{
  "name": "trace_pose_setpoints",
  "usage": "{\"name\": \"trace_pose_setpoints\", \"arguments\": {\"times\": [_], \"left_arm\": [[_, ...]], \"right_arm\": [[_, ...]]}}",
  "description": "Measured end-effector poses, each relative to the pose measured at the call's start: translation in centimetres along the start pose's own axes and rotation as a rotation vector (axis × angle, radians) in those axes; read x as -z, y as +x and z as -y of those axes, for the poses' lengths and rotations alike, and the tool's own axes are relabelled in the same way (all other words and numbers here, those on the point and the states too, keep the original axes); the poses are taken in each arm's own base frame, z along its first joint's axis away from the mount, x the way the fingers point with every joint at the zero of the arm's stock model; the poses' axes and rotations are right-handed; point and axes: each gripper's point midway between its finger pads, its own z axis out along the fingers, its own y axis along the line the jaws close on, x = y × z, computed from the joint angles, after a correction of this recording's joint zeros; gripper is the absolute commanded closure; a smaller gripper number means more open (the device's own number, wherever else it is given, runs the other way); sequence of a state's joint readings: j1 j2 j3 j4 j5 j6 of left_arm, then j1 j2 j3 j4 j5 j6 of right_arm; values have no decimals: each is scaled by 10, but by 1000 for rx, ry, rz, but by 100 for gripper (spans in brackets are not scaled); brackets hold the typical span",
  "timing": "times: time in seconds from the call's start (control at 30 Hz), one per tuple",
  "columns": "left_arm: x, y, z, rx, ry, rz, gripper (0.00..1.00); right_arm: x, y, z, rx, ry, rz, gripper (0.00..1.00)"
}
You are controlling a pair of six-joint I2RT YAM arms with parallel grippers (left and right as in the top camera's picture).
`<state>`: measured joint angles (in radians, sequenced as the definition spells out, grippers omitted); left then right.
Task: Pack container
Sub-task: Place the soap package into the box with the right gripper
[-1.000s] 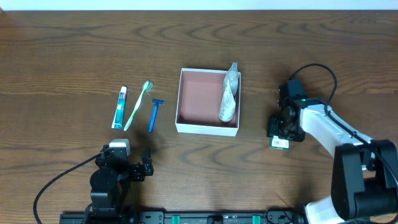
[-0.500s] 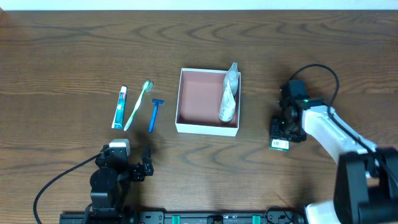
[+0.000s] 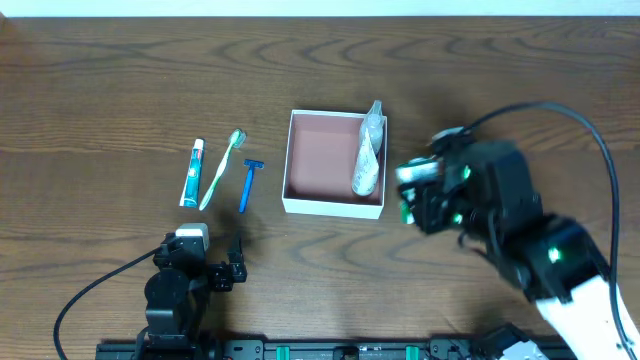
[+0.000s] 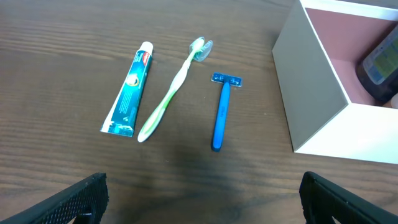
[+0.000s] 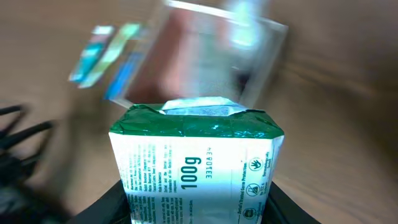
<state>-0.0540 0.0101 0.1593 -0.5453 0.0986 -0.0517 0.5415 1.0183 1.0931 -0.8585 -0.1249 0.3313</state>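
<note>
Two arms are seen. The left end effector (image 4: 202,190) is held low, fingers spread, before toothpaste (image 4: 129,88), toothbrush (image 4: 171,90) and razor (image 4: 220,111). The container (image 3: 333,207) is set mid-way across the surface (image 3: 100,90), a bottle (image 3: 368,155) inside. The right end effector (image 3: 418,195), raised and brought beside it since earlier, is clamped on a packet (image 5: 196,165) marked "100g".

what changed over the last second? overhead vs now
The right gripper, shut on the green-and-white packet, lifted from low over the table and swung left toward the container. Unchanged: the left gripper is open and parked; toothpaste, toothbrush and razor lie left of the container; the bottle is inside it.
</note>
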Motion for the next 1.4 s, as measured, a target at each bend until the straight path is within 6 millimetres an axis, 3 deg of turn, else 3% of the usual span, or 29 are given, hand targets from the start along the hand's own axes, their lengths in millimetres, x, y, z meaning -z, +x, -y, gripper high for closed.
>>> {"name": "trace_pose_setpoints", "arguments": {"times": [0.13,0.23,0.33,0.5,0.57,0.73,0.83,1.03,1.4], "left_arm": [[0,0,0,0,0,0,2],[0,0,0,0,0,0,2],[0,0,0,0,0,0,2],[0,0,0,0,0,0,2],[0,0,0,0,0,0,2],[0,0,0,0,0,0,2],[0,0,0,0,0,0,2],[0,0,0,0,0,0,2],[0,0,0,0,0,0,2]], "right_arm": [[-12,-2,-48,99,-120,14,67],[-41,-1,-73,160,-168,-3,71],[-79,-2,-82,211,-168,-26,71],[-148,4,-74,287,-94,-140,68],[-172,-5,-73,312,-61,-166,68],[-207,-35,-65,331,-10,-161,68],[-222,-44,-50,320,27,-165,69],[-242,-27,-15,290,81,-251,69],[-257,-15,-11,377,61,-291,68]]}}
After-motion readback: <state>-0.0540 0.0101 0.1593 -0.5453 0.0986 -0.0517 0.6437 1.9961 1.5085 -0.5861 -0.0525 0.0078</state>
